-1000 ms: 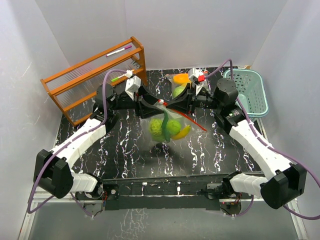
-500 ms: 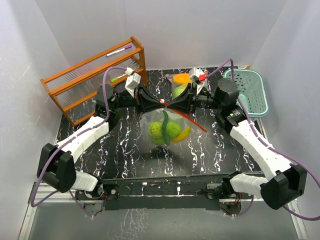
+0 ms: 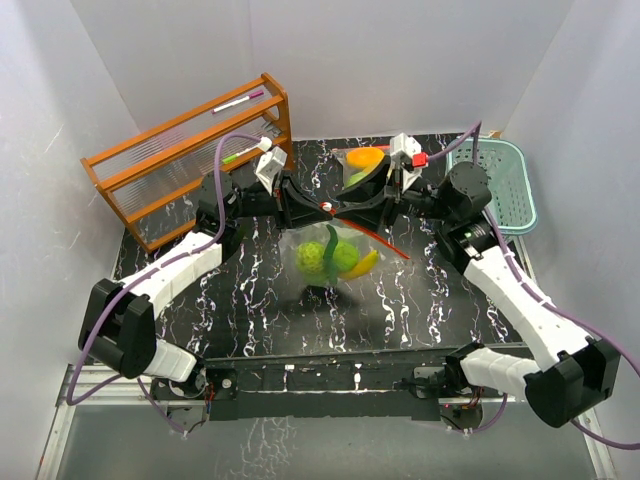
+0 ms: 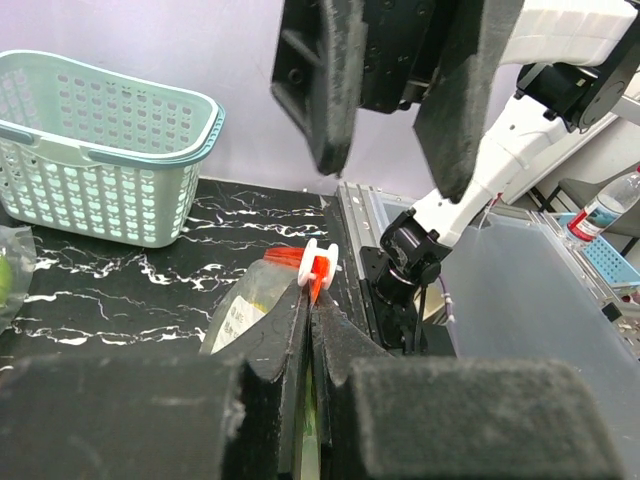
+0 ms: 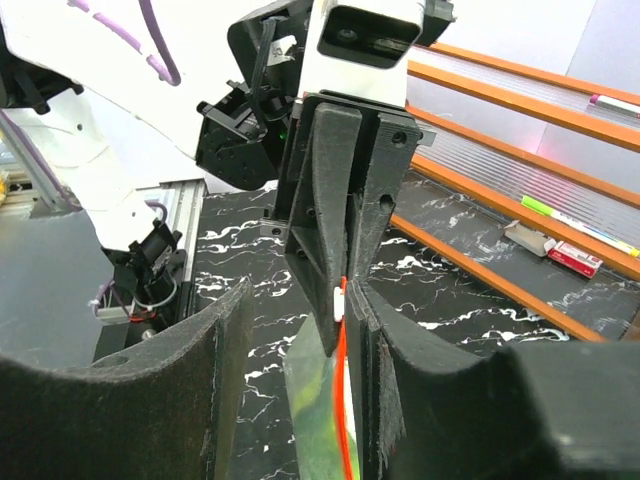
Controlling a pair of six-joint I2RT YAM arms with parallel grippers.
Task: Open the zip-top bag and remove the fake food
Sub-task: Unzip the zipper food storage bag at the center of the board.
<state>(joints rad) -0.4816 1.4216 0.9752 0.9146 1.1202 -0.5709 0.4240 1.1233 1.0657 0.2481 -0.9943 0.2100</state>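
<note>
**A:** How held?

**B:** Left end effector [image 4: 308, 300] pinched shut on the zip-top bag's [image 3: 335, 255] top edge, just short of the red-and-white slider [image 4: 318, 262]. Right end effector [image 5: 300, 300] parted narrowly just above that edge, gripping nothing.

**A:** Best way on?

**B:** Probably: close right on the slider, hold left firm, draw along the red track [image 3: 385, 245] toward 4 o'clock. No jerking.

**A:** Where hanging?

**B:** Above bench [image 3: 250, 300] centre, with fake food [image 3: 320, 258] sagging low. Black marbled bench, white walls [image 3: 400, 60]; wooden rack [image 3: 180, 160] at 10 o'clock, teal basket [image 3: 500, 180] at 2.

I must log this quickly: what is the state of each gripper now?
Left gripper: shut on the top edge of the bag.
Right gripper: open, just above the bag's top edge.
</note>
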